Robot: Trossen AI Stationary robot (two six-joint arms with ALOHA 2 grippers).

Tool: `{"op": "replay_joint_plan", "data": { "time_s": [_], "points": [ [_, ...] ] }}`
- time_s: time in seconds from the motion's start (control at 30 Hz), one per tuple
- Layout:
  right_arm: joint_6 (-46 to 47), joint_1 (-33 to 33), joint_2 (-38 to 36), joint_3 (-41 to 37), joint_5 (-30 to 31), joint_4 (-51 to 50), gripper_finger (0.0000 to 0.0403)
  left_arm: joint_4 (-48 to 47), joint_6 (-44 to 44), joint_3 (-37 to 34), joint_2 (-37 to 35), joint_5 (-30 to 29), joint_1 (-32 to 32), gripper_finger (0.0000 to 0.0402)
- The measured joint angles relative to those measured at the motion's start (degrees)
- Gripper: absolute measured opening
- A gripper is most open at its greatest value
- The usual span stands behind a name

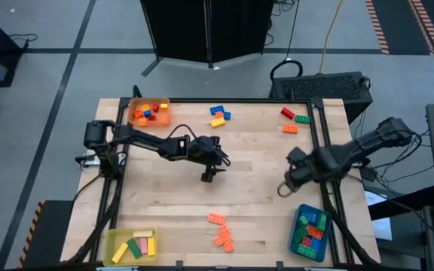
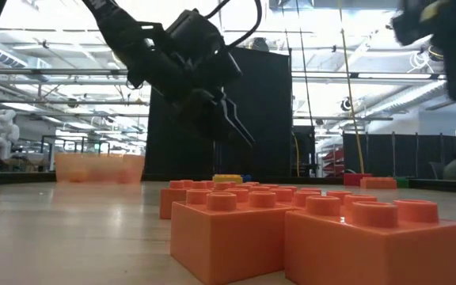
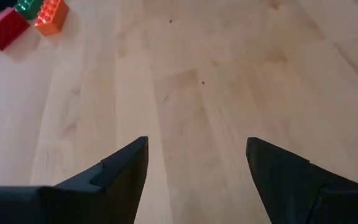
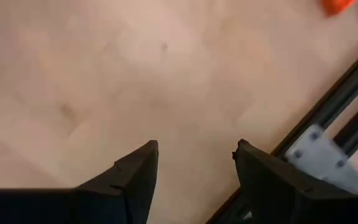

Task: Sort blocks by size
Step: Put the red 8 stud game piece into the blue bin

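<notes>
No text, label, brand, number or sign can be read in any of the views; the blocks (image 1: pixel 220 229) carry only plain studs; the trays, the wooden surface (image 1: pixel 255 181) and the dark arms show no lettering that can be made out; the room beyond the surface in the low view holds nothing legible either.
</notes>
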Motion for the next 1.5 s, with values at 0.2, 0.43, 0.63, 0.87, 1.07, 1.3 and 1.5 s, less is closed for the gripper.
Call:
{"op": "replay_joint_plan", "data": {
  "time_s": [0.2,0.43,0.63,0.87,1.07,1.3,1.5],
  "points": [
    [-14.07,-14.36,0.00,0.00,5.88,0.08,0.0205,-1.18,-2.60,0.00,0.00,-1.46,1.22,0.0272],
    [-30.29,-30.79,0.02,0.00,7.47,4.99,0.0205,-1.41,1.37,-0.02,0.00,-2.95,1.12,0.0272],
    [-43.09,-43.64,1.31,0.00,7.29,15.82,0.0205,-0.56,4.28,-0.02,0.00,-8.11,2.11,0.0272],
    [-54.52,-56.35,8.47,0.00,4.33,21.39,0.0205,-4.27,3.52,-0.02,0.00,-0.74,6.44,0.0272],
    [-62.60,-63.19,15.07,0.00,4.49,25.10,0.0205,-3.42,3.12,-0.02,0.00,3.01,10.22,0.0272],
    [-68.99,-70.34,21.76,0.01,4.33,32.23,0.0205,-3.47,3.17,-0.02,0.00,3.19,11.67,0.0272],
    [-73.23,-75.49,27.37,1.37,4.25,32.37,0.0205,-4.72,0.89,-0.04,0.00,3.24,11.35,0.0272]
  ]
}}
